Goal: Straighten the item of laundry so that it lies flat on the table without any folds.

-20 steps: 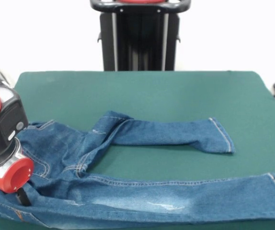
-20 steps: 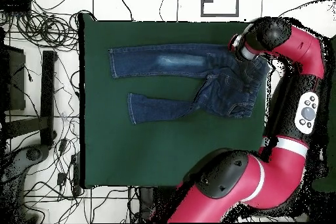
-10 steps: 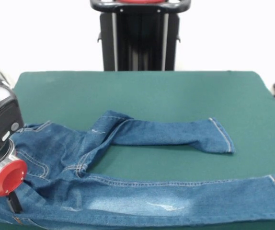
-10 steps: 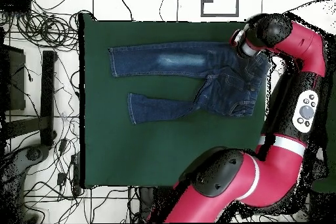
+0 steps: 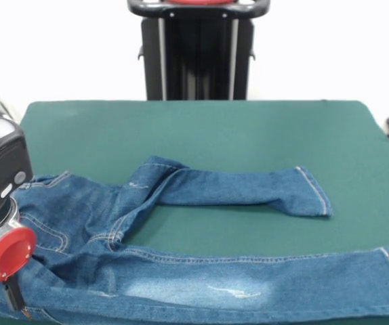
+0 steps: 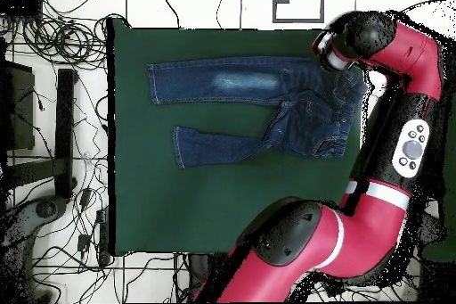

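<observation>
While the jeans sprawl on the table — one leg bent — the gripper hovers over their waistband corner (grip state unclear).

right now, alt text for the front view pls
Blue denim jeans lie spread on a dark green table, one leg bent and creased near the crotch. The robot's end effector hovers over the waistband at the picture's lower left.

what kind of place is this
Probably a robotics lab: a red robot arm works over jeans on a green felt-topped table, and loose cables sprawl across the tiled floor.
</observation>
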Controlling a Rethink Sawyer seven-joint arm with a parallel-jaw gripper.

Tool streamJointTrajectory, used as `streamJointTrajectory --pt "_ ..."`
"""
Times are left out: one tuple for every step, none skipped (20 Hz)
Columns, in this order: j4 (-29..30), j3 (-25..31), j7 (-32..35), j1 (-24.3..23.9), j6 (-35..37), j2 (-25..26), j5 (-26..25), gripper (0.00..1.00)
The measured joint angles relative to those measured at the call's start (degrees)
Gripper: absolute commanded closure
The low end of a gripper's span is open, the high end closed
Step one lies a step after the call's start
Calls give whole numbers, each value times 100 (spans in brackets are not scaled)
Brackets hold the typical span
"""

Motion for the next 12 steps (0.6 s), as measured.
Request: streamJointTrajectory --pt "-17 7 0 4 1 5 -9 0" --pt "-68 25 0 15 1 19 -40 0" --pt "-90 26 0 19 1 28 -47 0" --pt "-113 28 0 23 1 36 -53 0" --pt "-140 29 0 24 1 47 -63 0" --pt "-148 29 0 24 1 51 -67 0" --pt "-151 28 0 24 1 53 -68 0" --pt "-154 29 0 24 0 55 -72 0" --pt "-154 29 0 24 1 56 -77 0" --pt "-154 29 0 24 1 57 -84 0" --pt "-154 29 0 24 1 58 -89 0" --pt "-154 29 0 24 1 57 -95 0"
